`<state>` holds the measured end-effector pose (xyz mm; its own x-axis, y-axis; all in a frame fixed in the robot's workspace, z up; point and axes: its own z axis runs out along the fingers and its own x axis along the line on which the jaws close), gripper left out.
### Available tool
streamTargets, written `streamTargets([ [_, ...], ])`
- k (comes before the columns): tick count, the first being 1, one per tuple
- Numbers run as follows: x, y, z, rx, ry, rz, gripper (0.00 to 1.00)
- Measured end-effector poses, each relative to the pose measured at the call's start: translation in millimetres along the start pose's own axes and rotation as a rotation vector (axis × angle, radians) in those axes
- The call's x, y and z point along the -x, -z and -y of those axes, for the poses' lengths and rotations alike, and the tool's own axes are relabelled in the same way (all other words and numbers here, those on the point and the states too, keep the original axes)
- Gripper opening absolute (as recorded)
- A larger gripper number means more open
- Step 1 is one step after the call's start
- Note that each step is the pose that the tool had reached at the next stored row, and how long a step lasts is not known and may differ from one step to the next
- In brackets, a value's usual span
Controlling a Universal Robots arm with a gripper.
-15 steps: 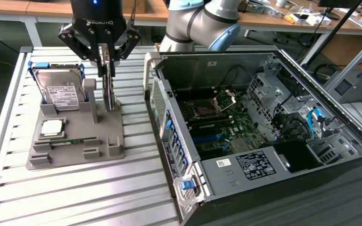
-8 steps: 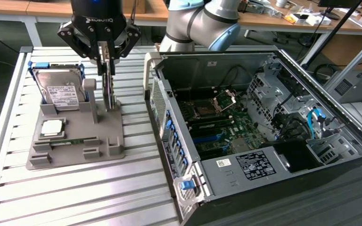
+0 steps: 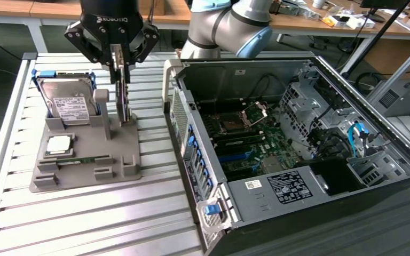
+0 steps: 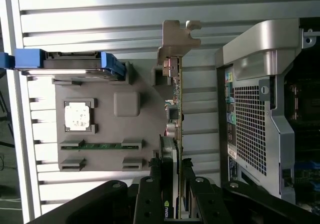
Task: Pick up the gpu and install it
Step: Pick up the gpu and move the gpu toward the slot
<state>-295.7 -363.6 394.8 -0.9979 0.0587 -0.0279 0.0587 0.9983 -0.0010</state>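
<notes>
The gpu (image 3: 124, 98) is a thin dark card standing on edge at the back right corner of the grey holder (image 3: 91, 170). My gripper (image 3: 121, 74) comes down from above and is shut on the card's upper part, one finger on each flat side. In the wrist view the gpu (image 4: 176, 108) is edge-on, its silver bracket (image 4: 177, 36) at the end away from my gripper (image 4: 172, 176). Its lower edge is level with the holder's post, and I cannot tell whether it still rests in the holder.
An open computer case (image 3: 276, 144) lies on the exterior view's right, motherboard (image 3: 244, 141) exposed, close beside the card. The holder also carries a hard drive (image 3: 66, 101), a square processor (image 3: 57, 144) and a memory stick (image 3: 77, 159). Everything rests on a slatted aluminium table (image 3: 84, 224).
</notes>
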Motion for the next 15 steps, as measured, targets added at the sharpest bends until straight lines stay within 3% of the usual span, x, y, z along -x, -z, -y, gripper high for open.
streamTargets([
  [15,0.2,7.8,0.0,-0.0001,0.0,0.0,0.27],
])
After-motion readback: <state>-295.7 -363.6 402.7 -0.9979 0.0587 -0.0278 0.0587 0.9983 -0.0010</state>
